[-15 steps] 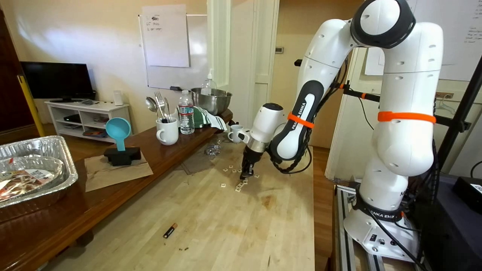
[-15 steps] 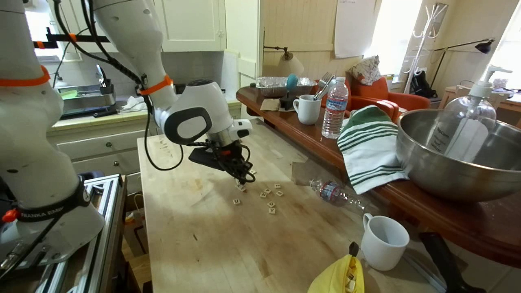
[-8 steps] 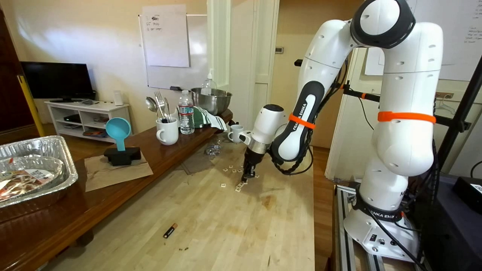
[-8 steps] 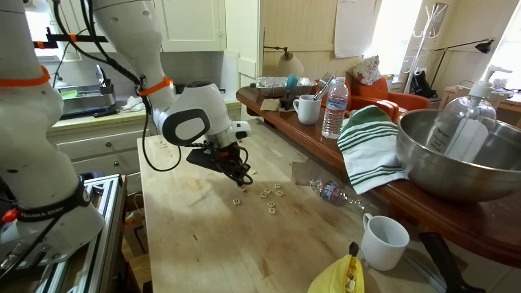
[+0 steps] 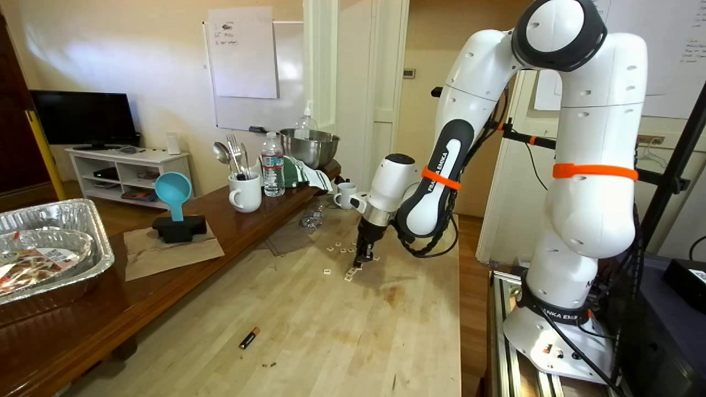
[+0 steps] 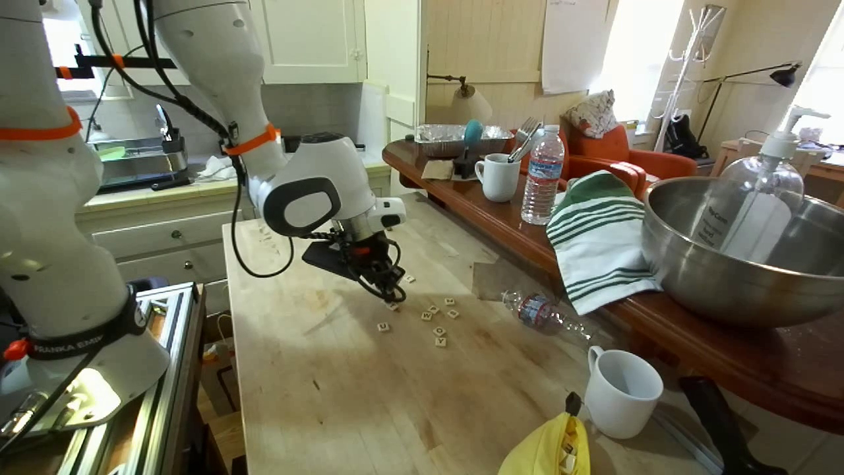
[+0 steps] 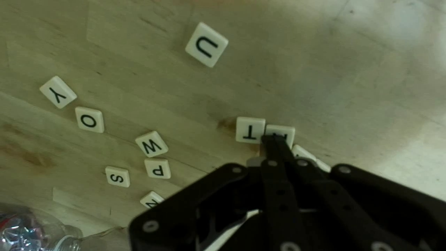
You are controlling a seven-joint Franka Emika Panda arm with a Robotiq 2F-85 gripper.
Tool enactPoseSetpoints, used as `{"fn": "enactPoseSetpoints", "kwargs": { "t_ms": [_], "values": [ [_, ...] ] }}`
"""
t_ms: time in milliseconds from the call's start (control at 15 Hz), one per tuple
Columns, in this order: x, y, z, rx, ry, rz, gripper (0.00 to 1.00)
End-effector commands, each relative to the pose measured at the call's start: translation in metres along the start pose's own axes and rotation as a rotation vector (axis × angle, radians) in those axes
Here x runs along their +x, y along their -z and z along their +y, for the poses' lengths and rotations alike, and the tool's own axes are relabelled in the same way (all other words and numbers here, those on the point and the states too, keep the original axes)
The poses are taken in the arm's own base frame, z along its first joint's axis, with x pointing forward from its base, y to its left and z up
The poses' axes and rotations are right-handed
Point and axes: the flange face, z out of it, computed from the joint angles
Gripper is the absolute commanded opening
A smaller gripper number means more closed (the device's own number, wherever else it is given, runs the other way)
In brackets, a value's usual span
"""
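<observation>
Closed tool (image 7: 274, 140) half hiding a letter tile (image 7: 281, 130), T tile (image 7: 250, 130) just beside it, U tile (image 7: 207, 44) apart

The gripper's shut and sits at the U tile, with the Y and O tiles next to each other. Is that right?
Not the U: in the wrist view the shut gripper is at the tile beside the T. The U lies apart; the rest stands.

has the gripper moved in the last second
Yes, slightly: in an exterior view the gripper sits a little lower than before, closer to the U tile, which hasn't shifted.
</observation>
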Motion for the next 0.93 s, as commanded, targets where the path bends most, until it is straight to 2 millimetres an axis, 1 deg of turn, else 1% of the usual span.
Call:
{"fn": "enactPoseSetpoints", "kwargs": {
  "t_ms": [0,867],
  "values": [
    [0.0027,-0.0061,-0.0008,0.009,-0.049,-0.01,0.0],
    [0.0069,-0.0089,0.0006,0.014,-0.192,-0.009,0.0]
  ]
}}
